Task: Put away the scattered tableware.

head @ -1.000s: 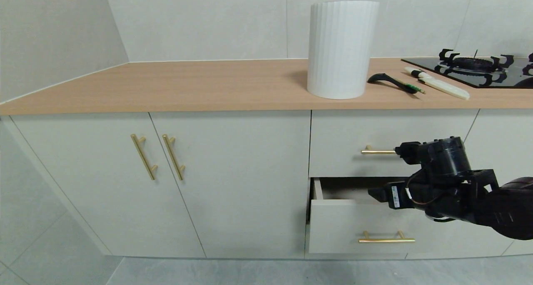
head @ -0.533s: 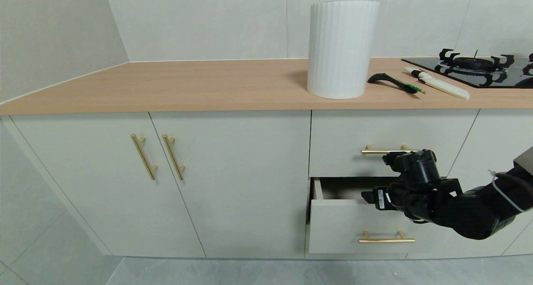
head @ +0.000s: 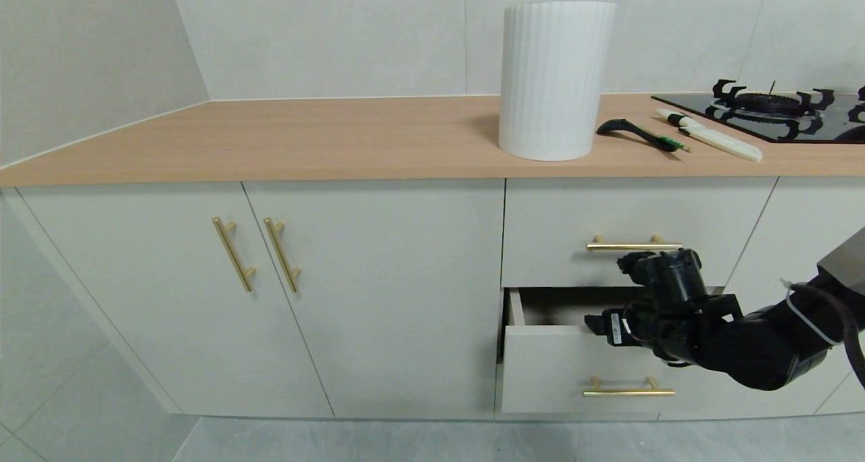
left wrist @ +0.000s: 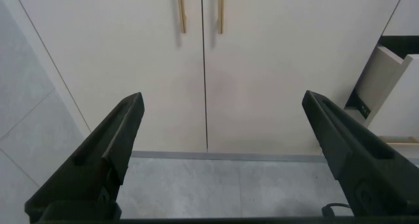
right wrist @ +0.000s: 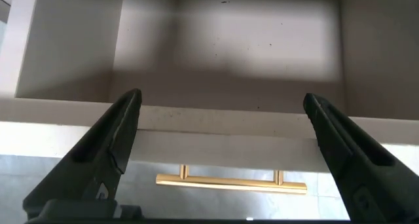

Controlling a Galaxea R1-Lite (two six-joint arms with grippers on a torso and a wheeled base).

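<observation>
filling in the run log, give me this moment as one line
right gripper open, empty, at open lower drawer | left gripper open, facing cabinet doors | white knife, black utensil on countertop

Black ladle (head: 636,133) and white knife (head: 715,140) on the countertop (head: 304,141); right gripper (head: 595,326) at the part-open lower drawer (head: 551,371).

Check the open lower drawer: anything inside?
In the right wrist view the open drawer shows a bare floor with a few dark specks, no tableware. The right claw hangs open over its front edge. The rear part, under the upper drawer, is covered and cannot be judged.
</observation>
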